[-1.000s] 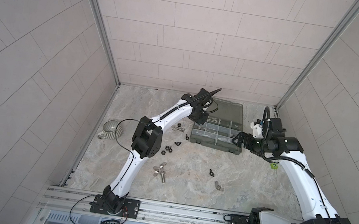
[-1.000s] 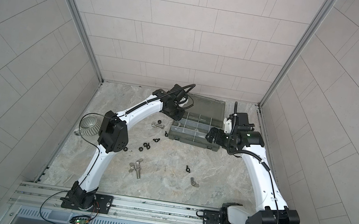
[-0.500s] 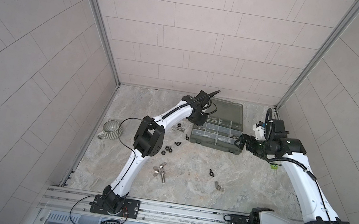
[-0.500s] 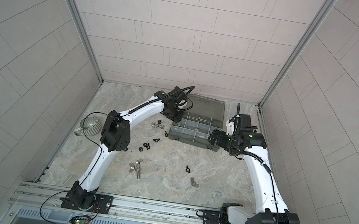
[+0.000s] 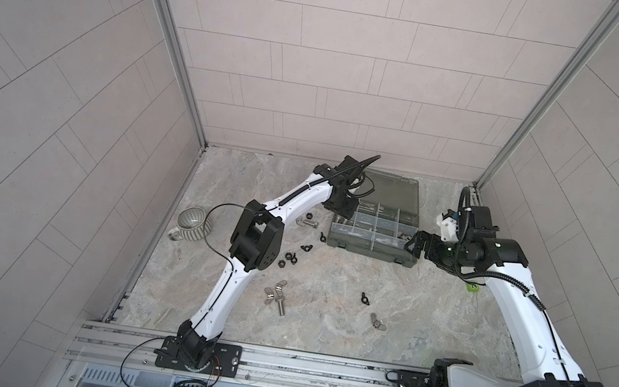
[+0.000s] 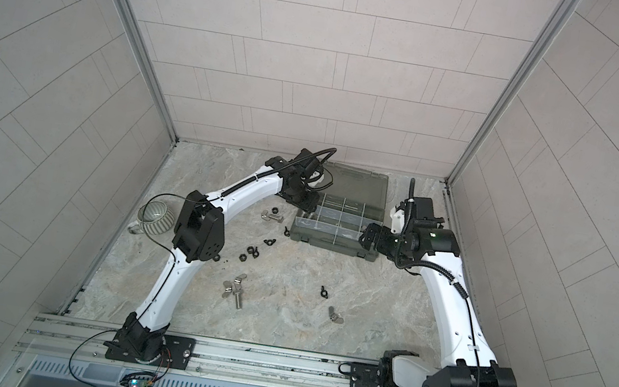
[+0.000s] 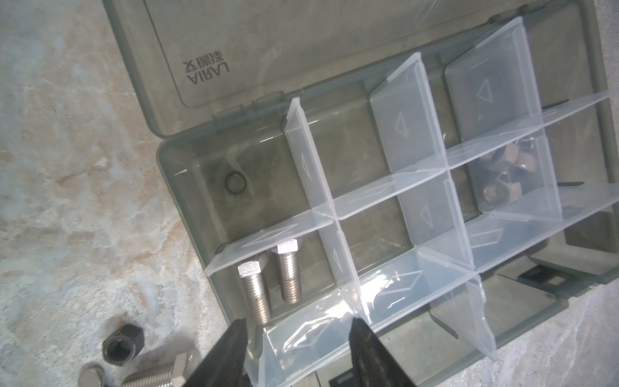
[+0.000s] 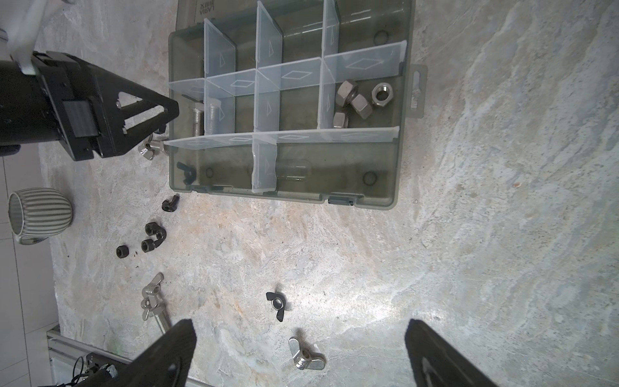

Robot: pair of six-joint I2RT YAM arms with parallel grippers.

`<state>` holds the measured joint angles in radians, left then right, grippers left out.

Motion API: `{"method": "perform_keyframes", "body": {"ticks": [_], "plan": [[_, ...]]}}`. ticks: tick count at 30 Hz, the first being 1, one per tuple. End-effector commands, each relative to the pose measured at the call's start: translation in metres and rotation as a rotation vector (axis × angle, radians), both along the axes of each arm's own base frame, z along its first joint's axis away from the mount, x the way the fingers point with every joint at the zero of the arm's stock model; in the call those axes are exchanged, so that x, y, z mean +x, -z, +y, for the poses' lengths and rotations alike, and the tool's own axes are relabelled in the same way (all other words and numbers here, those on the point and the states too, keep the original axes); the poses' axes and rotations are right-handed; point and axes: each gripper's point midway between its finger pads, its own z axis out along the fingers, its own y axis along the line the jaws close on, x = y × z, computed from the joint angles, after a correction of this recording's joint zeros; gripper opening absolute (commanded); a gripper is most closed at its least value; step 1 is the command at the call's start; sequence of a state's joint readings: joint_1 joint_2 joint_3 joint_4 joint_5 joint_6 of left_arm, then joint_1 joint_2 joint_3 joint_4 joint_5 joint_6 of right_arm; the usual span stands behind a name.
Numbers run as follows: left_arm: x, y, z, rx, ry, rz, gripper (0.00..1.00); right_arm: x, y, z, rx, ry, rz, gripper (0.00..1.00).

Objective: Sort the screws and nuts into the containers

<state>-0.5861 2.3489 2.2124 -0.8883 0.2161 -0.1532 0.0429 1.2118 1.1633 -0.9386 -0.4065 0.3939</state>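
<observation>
The containers are compartments of a smoky grey organizer box (image 5: 370,251) (image 8: 398,167) with its lid open. My left gripper (image 7: 298,321) (image 5: 343,208) hangs open over the box's left end, with nothing between its fingers. Just beyond its tips, two screws (image 7: 256,291) (image 8: 204,115) lie in one compartment. Silver hex nuts (image 8: 358,100) (image 7: 502,174) fill another, and a black wing nut (image 8: 187,171) lies in a front one. My right gripper (image 8: 300,323) (image 5: 417,243) is wide open at the box's right front corner. A silver wing nut (image 8: 305,358) lies on the table.
Loose on the marble table lie black nuts (image 5: 291,257), a black wing nut (image 5: 365,298), and a screw with silver wing nuts (image 5: 280,306). Another screw (image 5: 307,224) lies left of the box. A ribbed mug (image 5: 191,222) lies by the left wall.
My left gripper has opened over the left end of the box. The right arm has hardly moved and its jaws have stayed wide apart.
</observation>
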Motion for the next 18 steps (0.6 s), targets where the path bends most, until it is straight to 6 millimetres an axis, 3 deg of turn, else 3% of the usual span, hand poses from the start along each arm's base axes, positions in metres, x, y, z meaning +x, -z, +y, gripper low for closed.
{"method": "perform_keyframes", "body": {"ticks": [1,6,13,18], "plan": [[0.003,-0.055,0.01,-0.031,0.008,-0.107,0.56,0.011,-0.008,0.001,0.015,0.01,-0.029,0.99],[0.006,-0.065,0.046,-0.038,-0.07,-0.1,0.58,0.02,-0.009,0.011,-0.001,-0.012,-0.034,0.99],[-0.01,-0.025,0.119,0.014,-0.177,0.011,0.58,0.035,-0.009,0.04,-0.002,-0.054,-0.049,0.99],[-0.02,0.004,0.144,0.03,-0.212,0.026,0.58,0.046,-0.004,0.065,-0.011,-0.102,-0.023,0.99]]}}
